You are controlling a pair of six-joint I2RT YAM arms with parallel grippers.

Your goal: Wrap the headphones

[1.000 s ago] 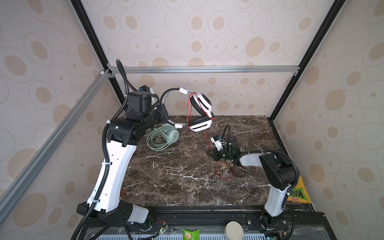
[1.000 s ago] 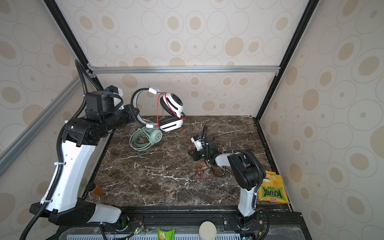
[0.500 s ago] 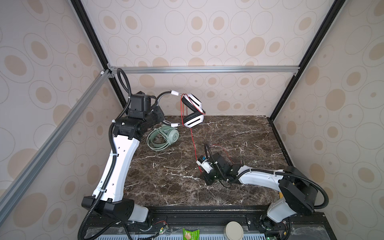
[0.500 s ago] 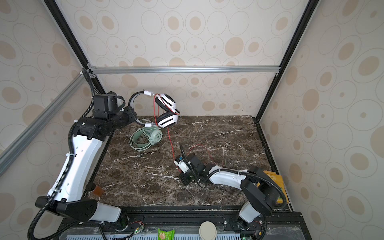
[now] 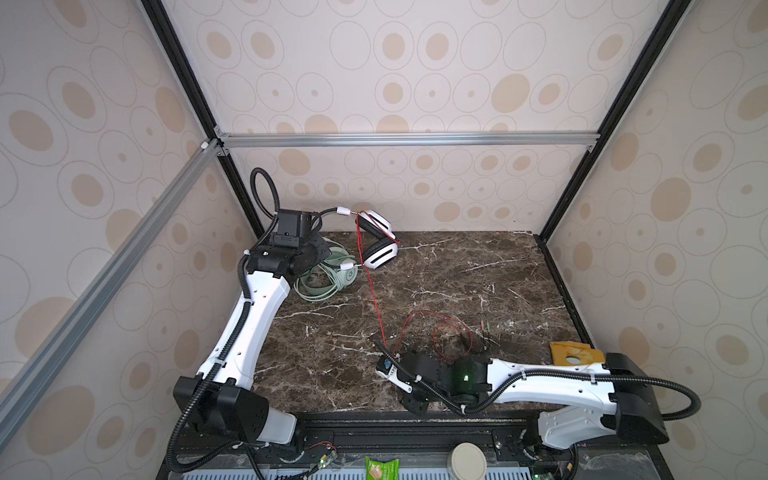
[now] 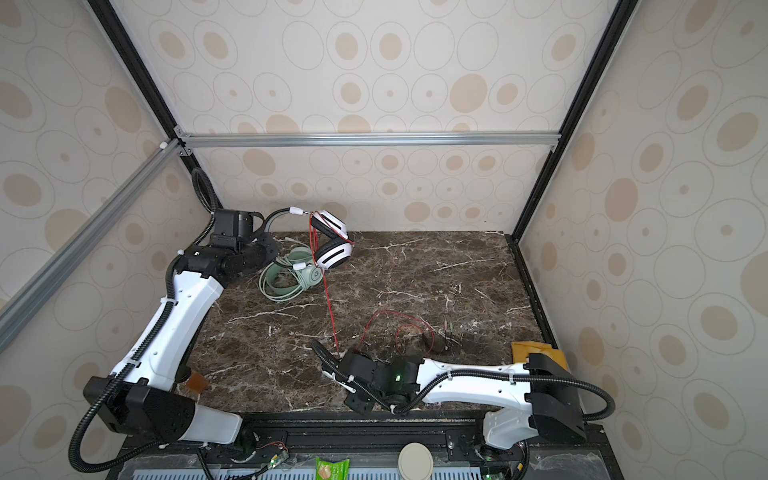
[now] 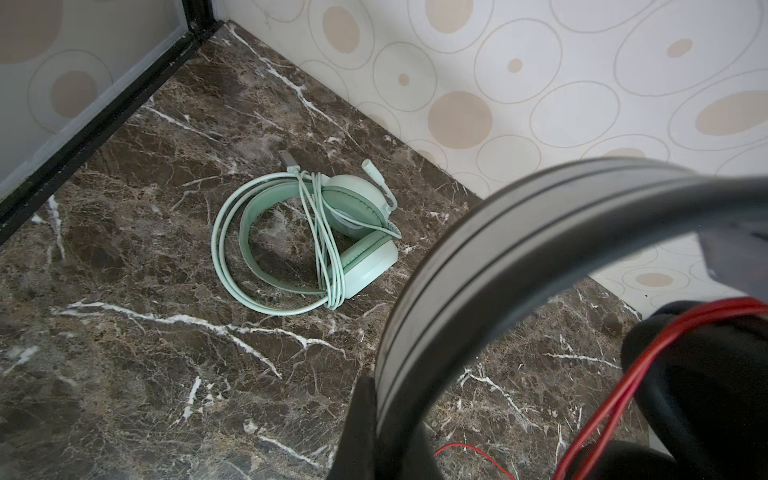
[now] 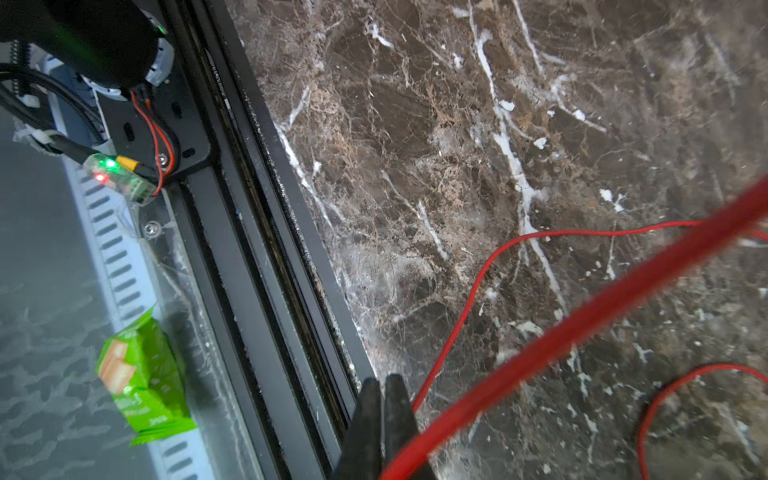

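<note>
Two marks, on mint headphones [image 6: 309,276] and green packet [image 8: 141,386], are illegibly small.

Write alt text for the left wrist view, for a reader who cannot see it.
A mint-green headset lies on the brown marble table near a wallpapered corner, its pale green cable wound around it. Close to the lens, blurred, the dark headband of a second headset arcs across, with a red cable over its black earpad.
</note>
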